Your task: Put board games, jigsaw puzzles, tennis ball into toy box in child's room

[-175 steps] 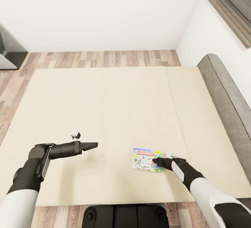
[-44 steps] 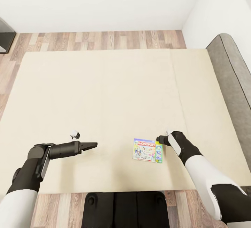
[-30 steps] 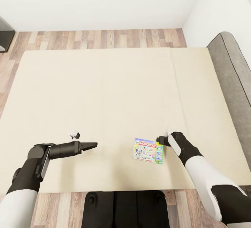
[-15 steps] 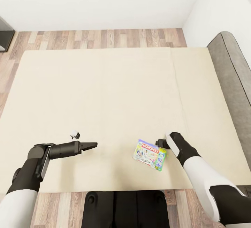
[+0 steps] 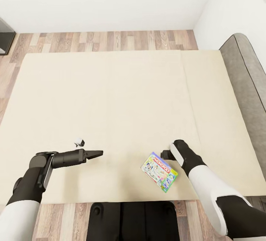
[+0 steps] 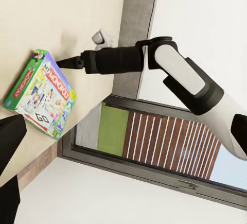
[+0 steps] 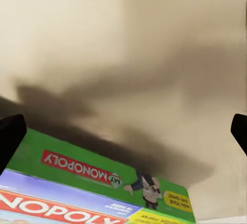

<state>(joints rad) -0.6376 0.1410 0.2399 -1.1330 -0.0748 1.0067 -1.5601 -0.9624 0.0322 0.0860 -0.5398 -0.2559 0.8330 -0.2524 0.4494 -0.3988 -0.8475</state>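
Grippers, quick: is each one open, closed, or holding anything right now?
Left gripper: open; nothing in it.
Right gripper: open, at the game box, not gripping it.

Both arms have white upper shells and black forearm segments; left end effector (image 5: pixel 96 154) is black and tapered.

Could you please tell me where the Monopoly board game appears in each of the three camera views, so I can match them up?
Head view: the Monopoly board game lies turned at an angle on the cream bed, near its front edge, beside the right gripper.
Left wrist view: the box lies at the tip of the right gripper.
Right wrist view: its green side and lid show close up.
Shared landmark: the cream bed.
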